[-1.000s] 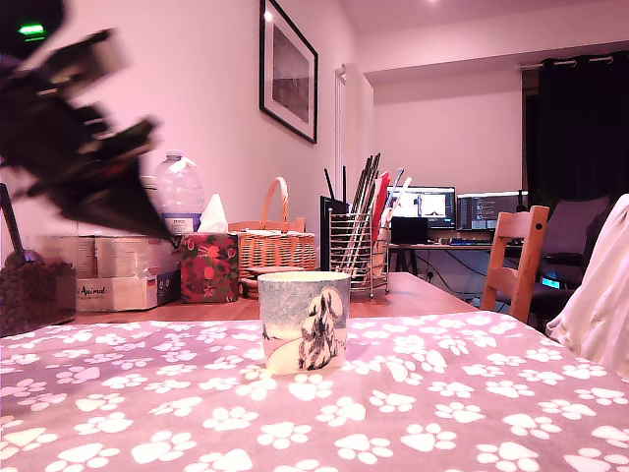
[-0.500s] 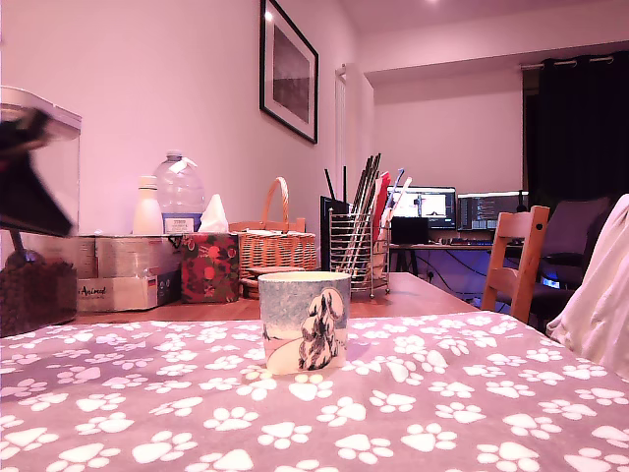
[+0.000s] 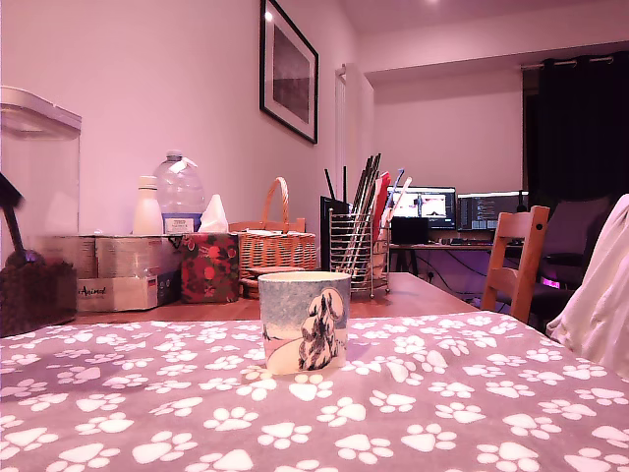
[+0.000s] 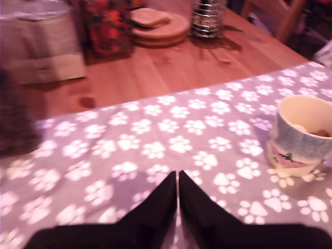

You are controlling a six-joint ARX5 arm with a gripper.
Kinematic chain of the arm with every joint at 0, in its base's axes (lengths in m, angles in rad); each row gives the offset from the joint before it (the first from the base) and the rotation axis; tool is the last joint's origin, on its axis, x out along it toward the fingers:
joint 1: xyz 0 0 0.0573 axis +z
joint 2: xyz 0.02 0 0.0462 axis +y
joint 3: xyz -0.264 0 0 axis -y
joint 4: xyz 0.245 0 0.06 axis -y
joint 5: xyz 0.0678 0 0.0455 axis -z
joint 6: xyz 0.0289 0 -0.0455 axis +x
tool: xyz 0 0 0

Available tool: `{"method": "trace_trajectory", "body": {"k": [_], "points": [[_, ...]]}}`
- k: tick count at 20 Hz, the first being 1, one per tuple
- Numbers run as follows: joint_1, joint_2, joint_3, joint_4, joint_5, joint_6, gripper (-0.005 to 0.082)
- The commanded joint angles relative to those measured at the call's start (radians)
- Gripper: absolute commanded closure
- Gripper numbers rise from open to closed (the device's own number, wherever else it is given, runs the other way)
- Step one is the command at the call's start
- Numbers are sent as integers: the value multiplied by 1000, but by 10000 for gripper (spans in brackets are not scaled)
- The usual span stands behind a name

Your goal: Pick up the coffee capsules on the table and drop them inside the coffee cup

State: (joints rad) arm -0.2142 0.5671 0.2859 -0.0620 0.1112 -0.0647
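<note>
Now gone from the exterior view, the gripper (image 4: pixel 178 179) has fingers together over the tabletop (image 4: pixel 155 150), both capsules seemingly inside the coffee cup (image 4: pixel 301 137).

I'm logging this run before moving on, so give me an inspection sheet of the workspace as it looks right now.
Surface: paw-print cloth flat over the table; bare wood beyond it.
Job's things: coffee cup upright on the cloth; in the wrist view, pale and brown shapes sit inside it, likely the capsules. No capsules seen on the cloth.
Clutter: wire utensil holder, wicker basket, tissue box, bottles, cardboard boxes, all off the cloth.
Tool: shut, empty, above the cloth, apart from the cup; out of the exterior view.
Cables: some hanging under the desk in the background.
Surroundings: wooden chair, lit monitors, framed picture.
</note>
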Motion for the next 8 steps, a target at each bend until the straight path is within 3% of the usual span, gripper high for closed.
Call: {"method": "trace_trajectory", "body": {"k": [1, 8], "points": [[3, -51, -27, -29, -17, -7, 793], [3, -260, -27, -104, -52, -40, 793]]}}
